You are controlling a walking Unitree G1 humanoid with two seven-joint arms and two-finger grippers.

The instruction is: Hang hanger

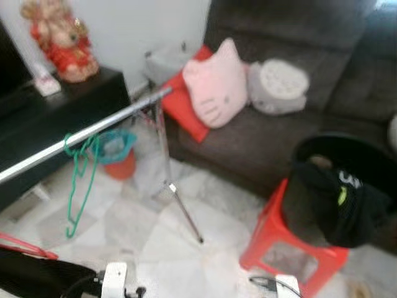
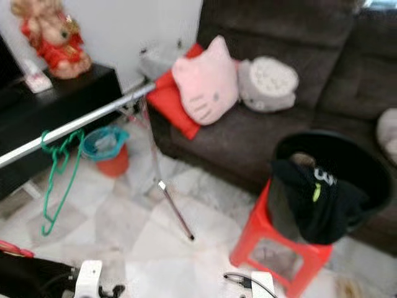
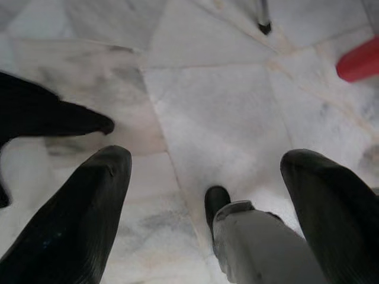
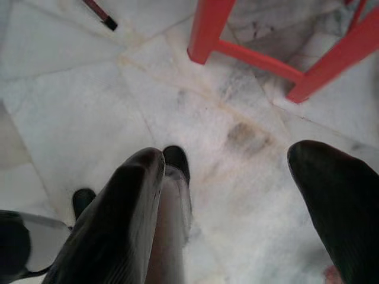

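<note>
From the head cameras, a green hanger [image 1: 79, 186] hangs by its hook from the silver rail [image 1: 87, 133] of a clothes rack on the robot's left, across the marble floor [image 1: 186, 236] from a red stool [image 1: 282, 248] carrying a black basket [image 1: 347, 174] draped with dark clothing, with a brown sofa [image 1: 279, 124] and a pink cat cushion [image 1: 214, 84] behind. In the left wrist view, the left hand [image 3: 207, 195] points down at bare floor, fingers spread wide and holding nothing, the hanger well away from it. In the right wrist view, the right hand [image 4: 237, 195] is likewise wide open and empty above the tiles, near the stool's red legs.
</note>
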